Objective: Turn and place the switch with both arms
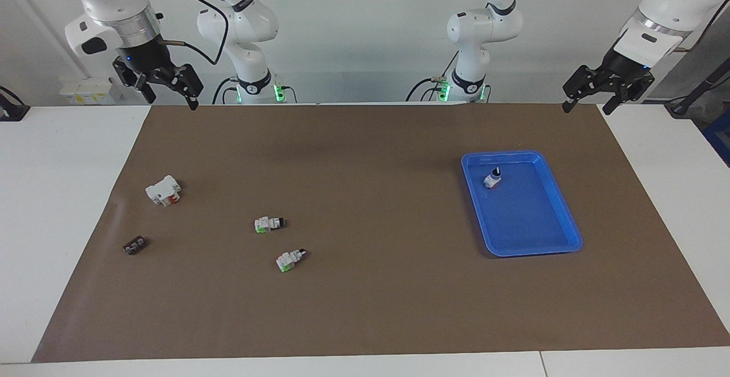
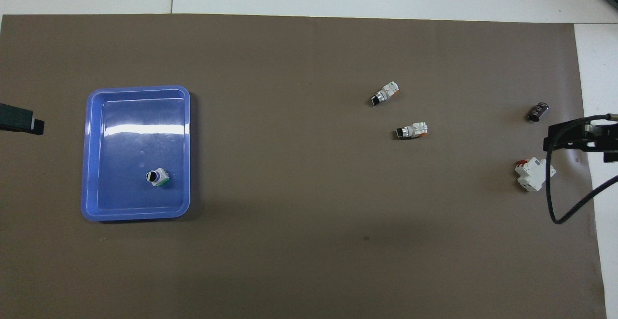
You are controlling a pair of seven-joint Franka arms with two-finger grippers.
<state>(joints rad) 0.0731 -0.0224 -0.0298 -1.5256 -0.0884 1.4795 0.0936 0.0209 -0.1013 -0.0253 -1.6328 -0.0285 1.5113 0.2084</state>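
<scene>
Three switches show on your brown mat (image 1: 376, 308). One switch (image 1: 493, 179) stands upright in the blue tray (image 1: 564, 217), knob end up, in the part of the tray nearer to the robots; in the overhead view it sits at (image 2: 157, 177) with the tray wall at (image 2: 89, 164). The tray lies toward the left arm's end of the table.

You have two more switches lying on their sides on the bare mat, toward the right arm's end. The second switch (image 1: 269, 224) lies nearer to the robots; the third switch (image 1: 290, 259) lies farther from them, close by but apart. In the overhead view they are at (image 2: 412, 131) and (image 2: 385, 93).

Your white block with a red part (image 1: 163, 190) lies farther toward the right arm's end of the mat, well apart from the switches. A small dark brown piece (image 1: 134, 245) lies farther from the robots than the block, apart from it.

Note the left gripper (image 1: 607, 96): it hangs raised by the middle of the mat's edge at the left arm's end, fingers spread wide, nothing between them. Only one dark finger (image 2: 19, 120) of it shows in the overhead view.

Note the right gripper (image 1: 166, 89): it hangs raised over the middle of the mat's edge at the right arm's end, fingers also spread wide and holding nothing. Neither gripper touches any object.
</scene>
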